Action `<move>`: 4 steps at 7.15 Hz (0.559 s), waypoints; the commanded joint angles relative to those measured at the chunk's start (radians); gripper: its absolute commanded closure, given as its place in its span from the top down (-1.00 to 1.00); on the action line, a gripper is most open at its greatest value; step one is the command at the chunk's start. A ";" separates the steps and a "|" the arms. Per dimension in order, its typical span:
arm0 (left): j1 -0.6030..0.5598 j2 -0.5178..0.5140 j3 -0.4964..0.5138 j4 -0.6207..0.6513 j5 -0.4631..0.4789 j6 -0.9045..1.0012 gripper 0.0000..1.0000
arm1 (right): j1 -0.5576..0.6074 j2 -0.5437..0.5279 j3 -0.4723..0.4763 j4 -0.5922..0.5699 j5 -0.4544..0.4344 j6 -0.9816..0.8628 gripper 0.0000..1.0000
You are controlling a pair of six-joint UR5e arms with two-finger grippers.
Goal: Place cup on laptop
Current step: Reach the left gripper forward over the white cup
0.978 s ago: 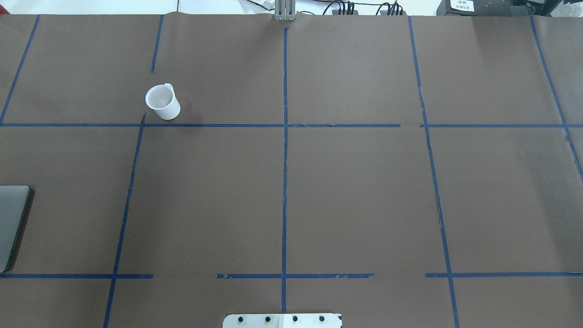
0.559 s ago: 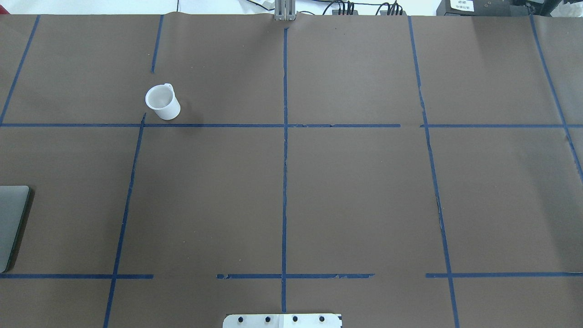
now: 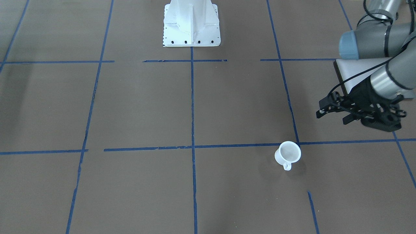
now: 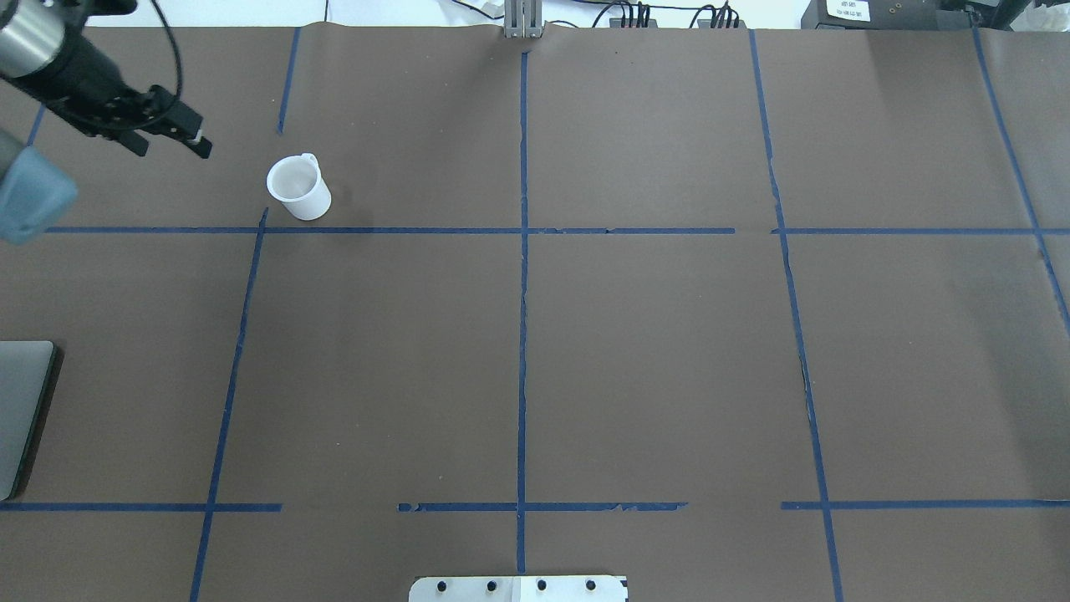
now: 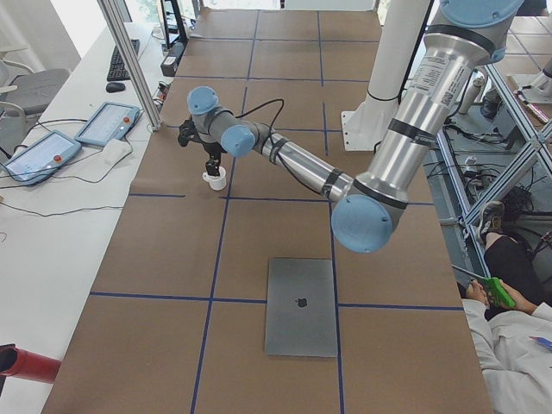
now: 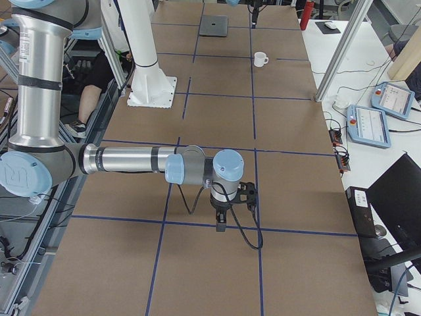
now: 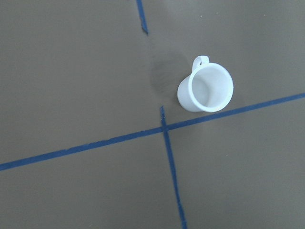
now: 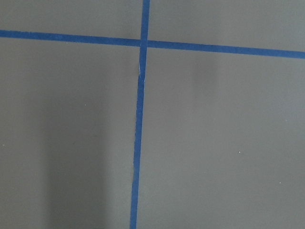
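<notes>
The left gripper (image 4: 171,144) has swung into the overhead view within the last second, where before only the brown table (image 4: 652,351) showed. Its two fingers are spread wide with nothing between them. The cup (image 4: 298,188) has not shifted at all and stands upright on the table, handle turned away from the robot's base. It sits a short way out from the claw's fingertips, off to the side toward the table's middle and clear of any contact. The left wrist camera has it in its upper right, just beyond a blue tape line (image 7: 119,136). I judge the reach for the cup is under way but the grasp has not begun: the claw must line up over the cup and come down. The laptop (image 4: 21,410) lies closed and flat, well back from the claw toward the robot's side of the table, so a carry back follows any pickup. There is one cup, one laptop and two arms. The right gripper (image 6: 220,217) hangs over bare table well apart from both things, and I cannot tell how far open it is.
</notes>
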 commanded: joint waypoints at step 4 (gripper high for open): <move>0.143 -0.279 0.468 -0.172 0.168 -0.192 1.00 | 0.000 0.000 0.000 -0.001 0.000 0.000 1.00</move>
